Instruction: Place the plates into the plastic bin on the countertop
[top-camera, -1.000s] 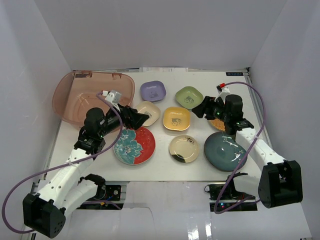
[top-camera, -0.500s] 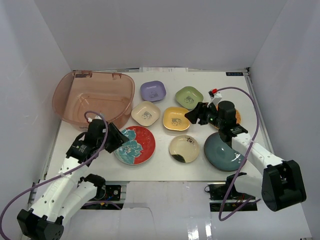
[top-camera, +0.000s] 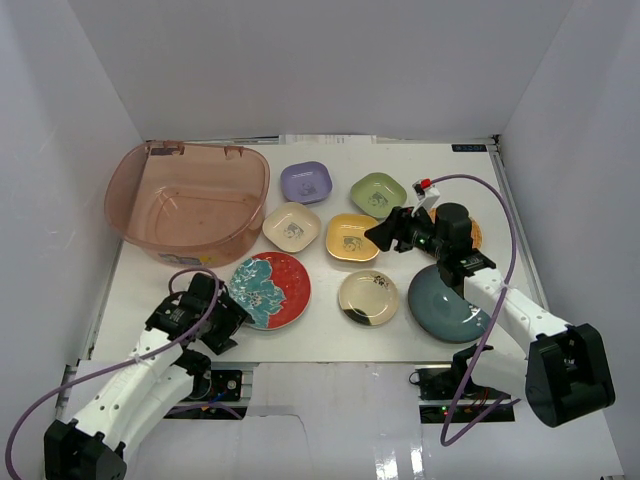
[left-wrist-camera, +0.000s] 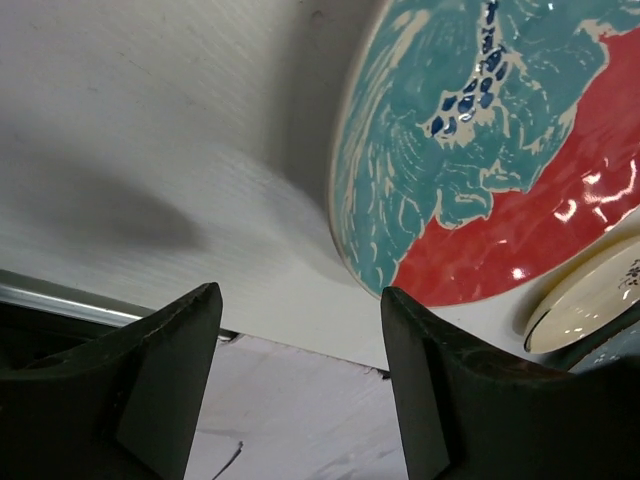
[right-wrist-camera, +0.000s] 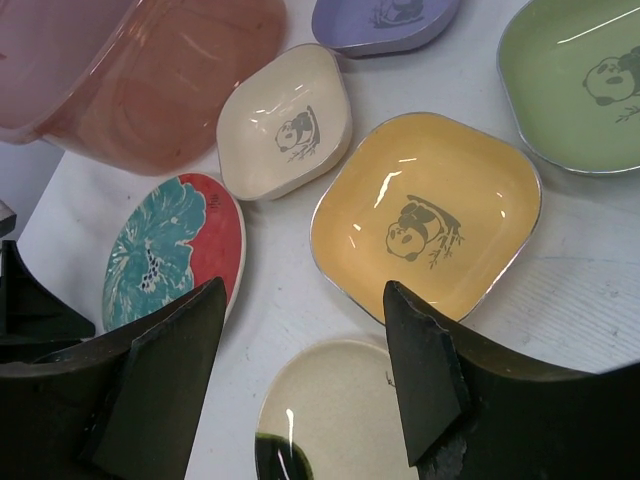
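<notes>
Your left gripper sits low at the near left, jaws spread wide and empty, just beside the red-and-teal plate. Your right gripper, also spread wide and holding nothing, hovers at the yellow plate. The plastic bin stands far left on the countertop.

Open strip of countertop between plastic bin and floral plate; small plates crowded at centre, gaps narrow.

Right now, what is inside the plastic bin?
Nothing that I can see: from the top camera the plastic bin is open and its floor looks bare. Nothing covers it; only the strip behind its near wall shows less clearly, through the tinted plastic.
</notes>
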